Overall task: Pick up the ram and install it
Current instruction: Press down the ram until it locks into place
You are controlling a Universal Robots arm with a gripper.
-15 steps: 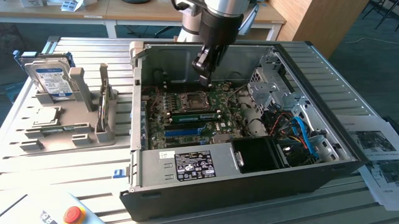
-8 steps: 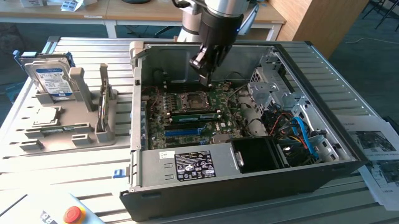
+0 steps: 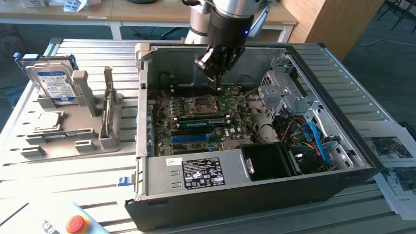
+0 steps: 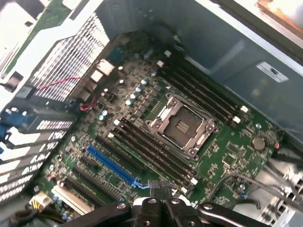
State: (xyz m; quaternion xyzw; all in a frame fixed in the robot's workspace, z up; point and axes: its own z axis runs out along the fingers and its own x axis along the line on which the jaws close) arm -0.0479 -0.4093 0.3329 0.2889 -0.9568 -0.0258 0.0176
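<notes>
The ram (image 3: 202, 122), as far as the exterior view allows, is the narrow green strip lying along the slots just beside the socket (image 3: 198, 105). It sits inside the case (image 3: 260, 195) on the board (image 3: 242, 103) and runs parallel to the blue slot (image 3: 192, 138), which is a little nearer the camera. It looks set into a slot, not loose, though I cannot tell whether it is fully latched.

By its look it should be light and stiff, a thin flat board with bare chips and edge contacts. It is fragile if bent or twisted, and smooth enough to slip between pads. I judge the safest hold to be across its two flat faces near the middle of the top edge, clear of the contact edge. Any pressing should go straight down along its plane.

The tool (image 3: 217, 87) hangs over the board on the near side of the socket, roughly above the green strip. In the wrist view the tool (image 4: 161, 189) is clenched with nothing visible between its fingers, and the socket (image 4: 182, 125) lies ahead of it. The drive (image 3: 55, 83) stands in its holder on the bench (image 3: 65, 180), well apart.
</notes>
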